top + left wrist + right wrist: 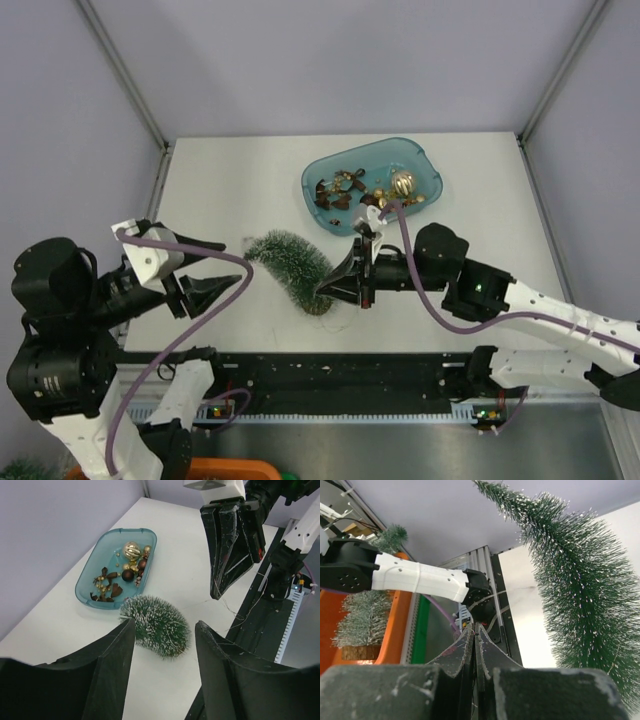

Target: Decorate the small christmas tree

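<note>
The small christmas tree (292, 268) stands on the white table, bent in a curve, dark green with frosted tips. It also shows in the left wrist view (157, 625) and the right wrist view (580, 590). My left gripper (236, 260) is open and empty, raised to the left of the tree, which shows between its fingers (165, 622). My right gripper (320, 292) is shut, its tip just beside the tree. A thin thread trails from its tip; I cannot tell if it is pinched.
A translucent blue tray (420, 150) (85, 587) at the back holds a gold ball (402, 183) (131, 550) and several brown and gold ornaments. A black rail (330, 375) runs along the near edge. An orange bin (395, 620) with spare trees stands beyond it.
</note>
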